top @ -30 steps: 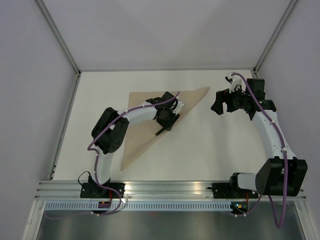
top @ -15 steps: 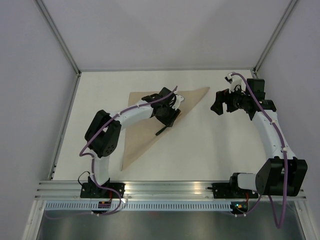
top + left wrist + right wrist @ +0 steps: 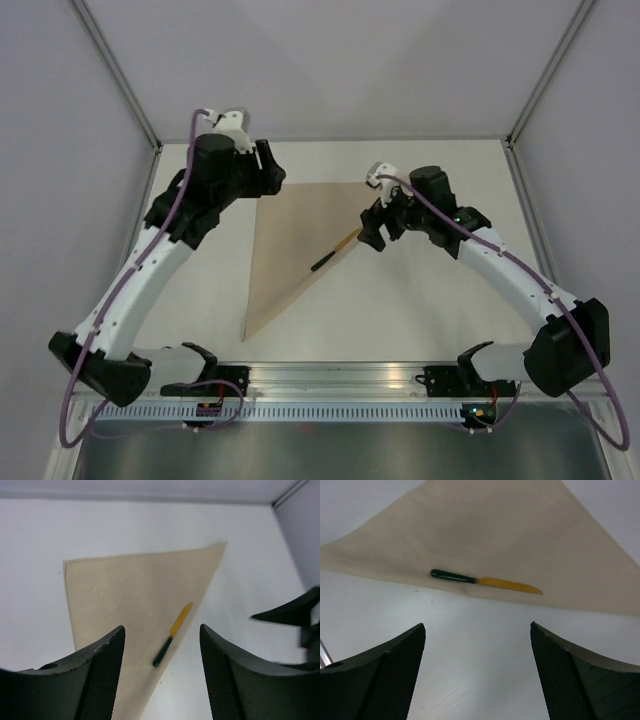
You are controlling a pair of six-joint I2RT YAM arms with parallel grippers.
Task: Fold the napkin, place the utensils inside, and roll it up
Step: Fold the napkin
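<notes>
Folded napkin (image 3: 283, 235) lay ahead of both hands, utensil (image 3: 335, 250) on its long edge nearest the right hand (image 3: 477, 626) (apart, empty); left hand (image 3: 162, 635) likewise apart. Rolling seemed next, needing an edge pinched.

Under my left tool (image 3: 272, 176) and right tool (image 3: 374, 232) I see a white matte desk (image 3: 430, 300), spreading out to every side of them. Beyond the left tool rises a pale grey back wall (image 3: 330, 70). A left side wall (image 3: 60, 200) stands outboard of the left tool and a right side wall (image 3: 600, 150) outboard of the right tool. An aluminium post (image 3: 115, 62) slants up just behind the left tool, and a second post (image 3: 545, 78) stands well beyond the right tool. Far nearer to me than both tools, a ribbed aluminium rail (image 3: 340, 376) edges the desk, then comes a slotted white strip (image 3: 340, 411) and a grey metal sheet (image 3: 330, 450).
</notes>
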